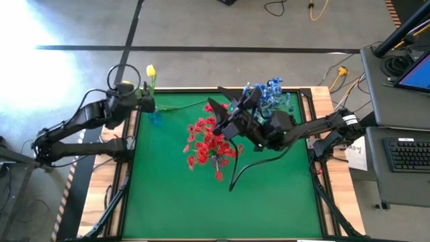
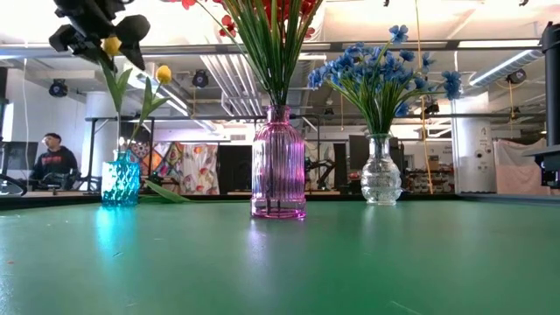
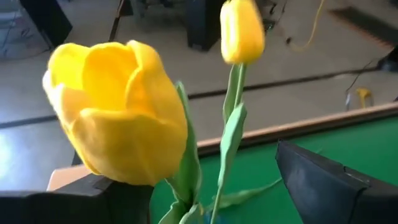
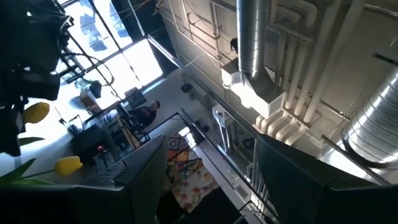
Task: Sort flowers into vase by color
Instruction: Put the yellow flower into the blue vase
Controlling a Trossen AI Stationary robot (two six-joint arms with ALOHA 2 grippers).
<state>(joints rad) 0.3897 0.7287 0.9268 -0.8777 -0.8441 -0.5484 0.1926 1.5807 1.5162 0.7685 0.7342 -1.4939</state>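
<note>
Grey concrete floor (image 1: 201, 27), exposed ceiling ducts (image 4: 252, 43), bright windows (image 4: 99, 31).

Matt green felt-like cover on the desk (image 2: 280, 262), edged in pale bare wood (image 1: 101, 195). Ribbed, glossy pink glass vase (image 2: 278, 166); faceted teal glass vase (image 2: 120, 179); clear, shiny cut-glass vase (image 2: 381, 171). Smooth, waxy yellow plastic tulip buds (image 3: 118, 112). Matt black plastic gripper fingers (image 3: 329, 183).

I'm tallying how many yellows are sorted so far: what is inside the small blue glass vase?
The small blue textured glass vase holds two yellow tulip-like buds on thin green stems; the open left gripper partly covers one bud. The stem ends inside the glass cannot be made out.
</note>
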